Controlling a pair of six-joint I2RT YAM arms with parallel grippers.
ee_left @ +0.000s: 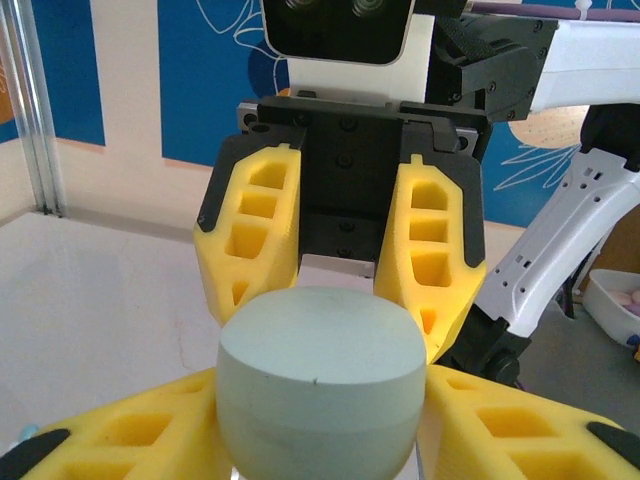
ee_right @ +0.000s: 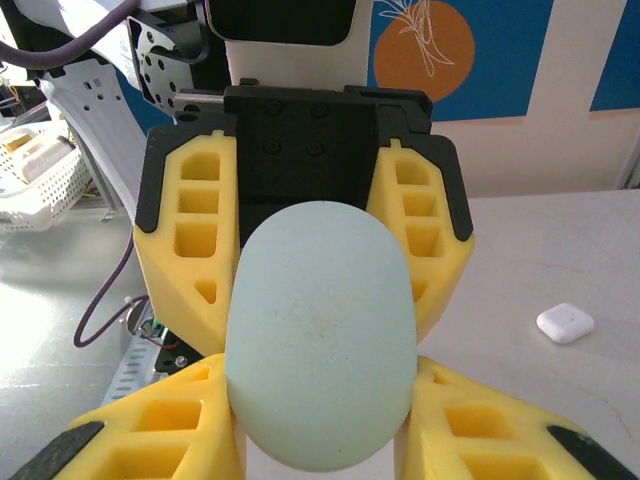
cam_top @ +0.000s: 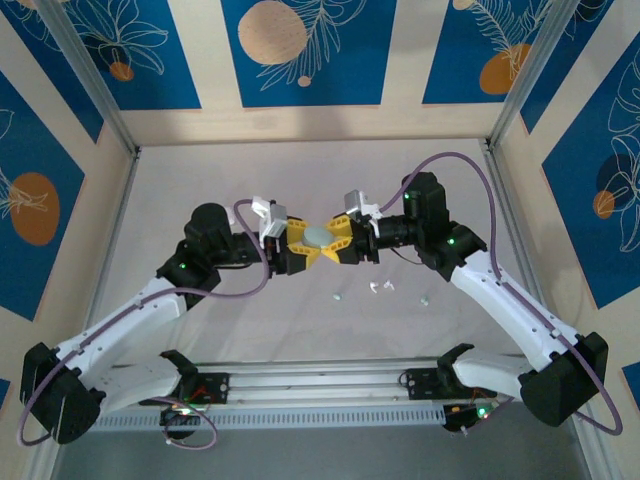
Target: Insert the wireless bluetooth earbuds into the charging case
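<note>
Charging case (cam_top: 316, 237) (teal) held by left pincer (cam_top: 303, 243), right pincer (cam_top: 333, 241).

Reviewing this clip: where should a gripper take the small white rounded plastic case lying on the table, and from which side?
Take the small white rounded plastic case across two opposite side edges, coming straight down from above. It lies flat and low on the table, its top smooth with no handle, so probably only the sides offer purchase.

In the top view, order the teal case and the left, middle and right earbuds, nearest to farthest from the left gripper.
1. Teal case: in its grip.
2. Left earbud: table, near centre.
3. Middle earbuds: further right.
4. Right earbud: rightmost.
</note>
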